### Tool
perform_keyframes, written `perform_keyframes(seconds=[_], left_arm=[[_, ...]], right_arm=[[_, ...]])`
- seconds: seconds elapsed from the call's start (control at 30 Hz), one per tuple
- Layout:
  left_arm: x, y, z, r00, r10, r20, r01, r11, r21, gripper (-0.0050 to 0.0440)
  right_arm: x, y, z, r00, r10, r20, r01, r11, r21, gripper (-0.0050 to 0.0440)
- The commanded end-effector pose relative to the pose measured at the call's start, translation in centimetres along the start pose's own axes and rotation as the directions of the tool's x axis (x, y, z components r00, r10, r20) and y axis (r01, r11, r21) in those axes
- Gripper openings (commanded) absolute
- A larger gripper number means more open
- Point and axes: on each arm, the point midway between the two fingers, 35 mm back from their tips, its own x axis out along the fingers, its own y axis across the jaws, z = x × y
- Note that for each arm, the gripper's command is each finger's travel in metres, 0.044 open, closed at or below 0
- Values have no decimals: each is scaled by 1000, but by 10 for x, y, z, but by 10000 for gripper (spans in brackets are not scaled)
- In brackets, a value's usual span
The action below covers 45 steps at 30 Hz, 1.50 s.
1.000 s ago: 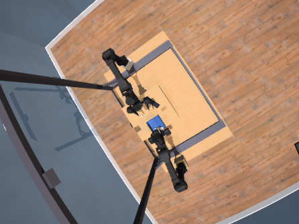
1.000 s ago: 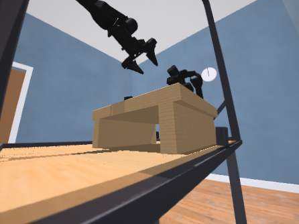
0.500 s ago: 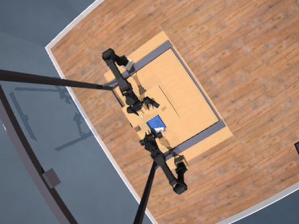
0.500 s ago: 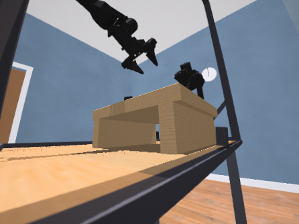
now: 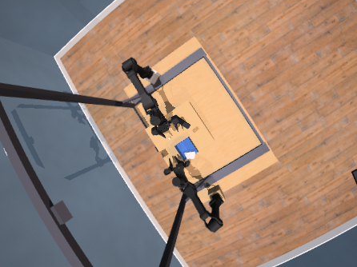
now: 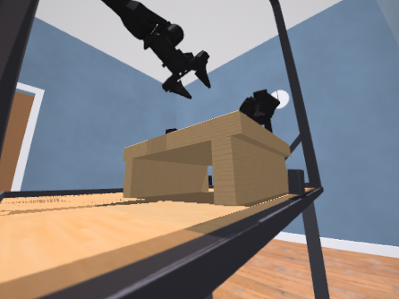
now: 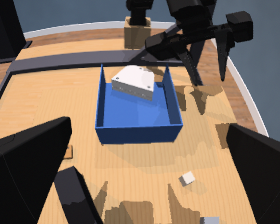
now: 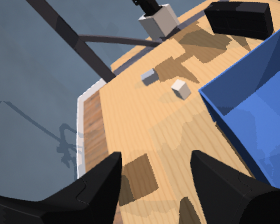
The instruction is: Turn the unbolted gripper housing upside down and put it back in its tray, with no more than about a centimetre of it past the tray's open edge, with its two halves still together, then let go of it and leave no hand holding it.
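The white gripper housing [image 7: 134,82] [image 5: 190,155] lies in the blue tray [image 7: 137,135] [image 5: 185,145] [image 8: 240,92], at its far, open end in the left wrist view. Its halves look together; which face is up and how far it overhangs I cannot tell. My right gripper [image 7: 209,83] [image 8: 157,158] is partly open and empty, beside the tray and apart from the housing. My left gripper [image 7: 152,129] [image 6: 200,92] is wide open and empty, raised on the tray's opposite side.
A white cube [image 7: 188,178] [image 8: 181,89] and a grey piece [image 7: 210,220] [image 8: 149,77] lie beside the tray. A brown block [image 7: 68,151] [image 5: 195,129] and a black box [image 7: 75,195] [image 8: 239,20] are near the left arm. A wooden stand [image 6: 259,171] shows in the exterior view.
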Motion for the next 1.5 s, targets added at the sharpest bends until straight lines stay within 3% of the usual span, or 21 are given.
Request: perform_keyframes(seconds=[0.0, 0.23, 0.5, 0.7, 0.8, 1.0, 1.03, 1.13, 1.3, 1.47], left_arm=[[-8, 0, 12, 999, 3, 34, -3, 1000, -3, 440], [-8, 0, 12, 999, 3, 34, -3, 1000, -3, 440], [-8, 0, 12, 999, 3, 34, -3, 1000, -3, 440], [-8, 0, 12, 999, 3, 34, -3, 1000, -3, 440], [-8, 0, 12, 999, 3, 34, -3, 1000, -3, 440], [-8, 0, 12, 999, 3, 34, -3, 1000, -3, 440], [-8, 0, 12, 999, 3, 34, -3, 1000, -3, 440], [-8, 0, 12, 999, 3, 34, -3, 1000, -3, 440], [-8, 0, 12, 999, 3, 34, -3, 1000, -3, 440], [-8, 0, 12, 999, 3, 34, -3, 1000, -3, 440]], right_arm=[[-2, 3, -4, 996, 37, 78, -44, 995, 91, 198], [-8, 3, -10, 984, 77, 158, -109, 972, 210, 198], [-26, -2, -18, 947, 134, 293, -249, 882, 400, 198], [-36, -36, -34, 929, 69, 364, -266, 808, 526, 198], [-39, -38, -37, 927, 66, 370, -274, 791, 546, 198], [-63, -33, -48, 896, 109, 430, -392, 648, 653, 198], [-66, -37, -44, 886, 90, 455, -411, 608, 680, 198], [-64, -104, -42, 872, -105, 477, -304, 648, 699, 198], [-76, -120, -46, 862, -134, 489, -337, 569, 750, 198], [-77, -127, -49, 863, -150, 482, -333, 549, 767, 198]])
